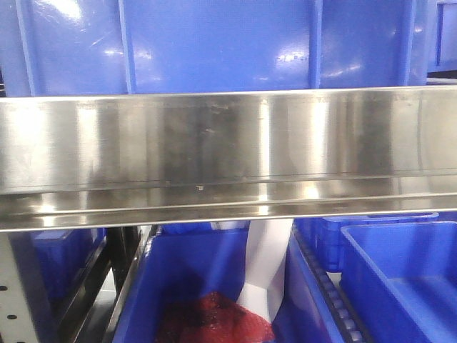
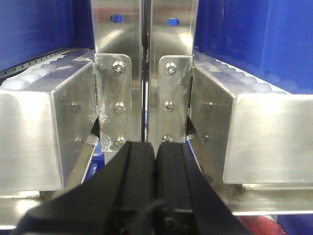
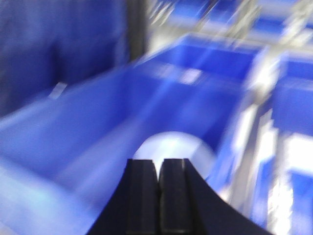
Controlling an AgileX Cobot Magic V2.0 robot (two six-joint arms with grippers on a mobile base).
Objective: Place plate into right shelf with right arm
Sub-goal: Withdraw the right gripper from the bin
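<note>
- The right shelf: its broad steel front rail spans my front view, with blue bins above it and below it.
- Blue bin under my right wrist: long and open-topped; the view is heavily motion-blurred, so edges are unreliable.
- The plate: a pale round shape held at my right fingertips, with that bin behind it. I cannot tell whether it is flat or leans on the wall.
- My right gripper: jaws together, the plate pinched between them, not yet released.
- My left gripper: jaws together, empty, facing 2 bolted steel brackets of the rack.
- Risk, judged: a placement while the arm is moving this fast could clip the bin wall or nudge the plate; my left fingertips sit near the brackets, so any base shift could cause contact.
</note>
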